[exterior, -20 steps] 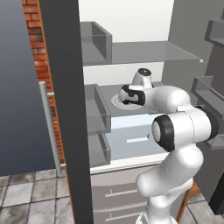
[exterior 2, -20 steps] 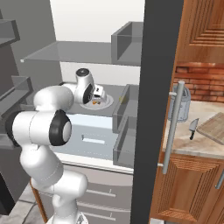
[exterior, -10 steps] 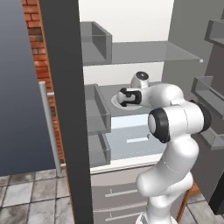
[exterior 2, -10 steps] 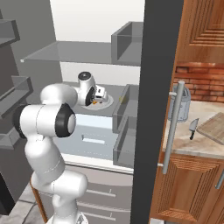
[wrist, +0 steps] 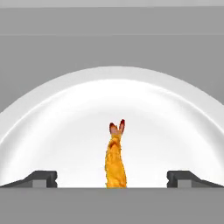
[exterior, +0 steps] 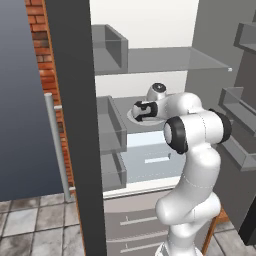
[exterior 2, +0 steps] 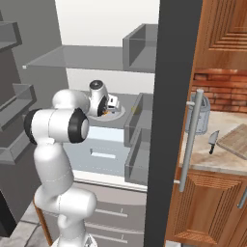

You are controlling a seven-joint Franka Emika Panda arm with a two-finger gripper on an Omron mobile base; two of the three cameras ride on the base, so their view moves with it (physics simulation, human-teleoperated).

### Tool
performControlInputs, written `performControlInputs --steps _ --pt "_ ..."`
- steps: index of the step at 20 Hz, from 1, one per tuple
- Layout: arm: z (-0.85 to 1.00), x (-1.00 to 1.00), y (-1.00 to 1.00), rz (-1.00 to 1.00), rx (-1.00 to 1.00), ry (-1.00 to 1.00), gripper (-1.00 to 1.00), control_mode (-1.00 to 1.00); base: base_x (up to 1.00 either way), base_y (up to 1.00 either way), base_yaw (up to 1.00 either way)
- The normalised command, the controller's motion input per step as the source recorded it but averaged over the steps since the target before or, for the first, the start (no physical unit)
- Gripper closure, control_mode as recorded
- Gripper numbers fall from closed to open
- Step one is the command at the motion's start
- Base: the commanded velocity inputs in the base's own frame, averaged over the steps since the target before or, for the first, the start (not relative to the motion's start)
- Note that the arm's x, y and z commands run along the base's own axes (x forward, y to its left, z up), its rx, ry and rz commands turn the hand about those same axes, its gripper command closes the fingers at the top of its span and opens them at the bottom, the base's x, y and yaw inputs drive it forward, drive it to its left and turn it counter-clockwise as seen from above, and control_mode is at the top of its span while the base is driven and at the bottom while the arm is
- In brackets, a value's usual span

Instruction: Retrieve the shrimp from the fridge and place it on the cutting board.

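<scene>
- The gripper (wrist: 112, 178) is seen spread wide in the hand view, its two dark fingertips (wrist: 41, 178) standing well apart at either side of the shrimp (wrist: 115, 159), neither touching it.
- The shrimp is seen lying on a round white plate (wrist: 52, 127), its orange-yellow body running up between the fingertips and its forked tail pointing away from the hand.
- In the left base view the gripper (exterior: 138, 111) is held just over the plate (exterior: 131, 116) on a middle shelf of the fridge (exterior: 75, 125), whose door stands open.
- In the right base view the gripper (exterior 2: 110, 104) is seen over the same plate (exterior 2: 117, 111), with the white arm (exterior 2: 55, 130) bent up and into the pale grey interior of the fridge (exterior 2: 164, 96).
- The cutting board (exterior 2: 236, 141) is seen on the counter to the right of the fridge, well apart from the gripper.
- A knife (exterior 2: 213, 141) lies just beside the board, and a grey canister (exterior 2: 198, 113) stands behind the door handle (exterior 2: 189, 137).
</scene>
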Motion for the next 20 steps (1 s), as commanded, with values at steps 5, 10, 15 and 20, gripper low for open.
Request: performControlInputs --steps 5,10,15,20 --pt "-0.22 0.35 0.00 -0.02 0.00 0.00 -1.00 -1.00 0.00 0.00 0.00" --pt "-0.33 0.07 0.00 0.00 0.00 0.00 1.00 -1.00 0.00 0.00 0.00" --pt "-0.07 0.00 0.00 0.00 0.02 0.00 1.00 -1.00 0.00 0.00 0.00" --pt "0.00 0.00 0.00 0.00 0.00 0.00 1.00 -1.00 0.00 0.00 0.00"
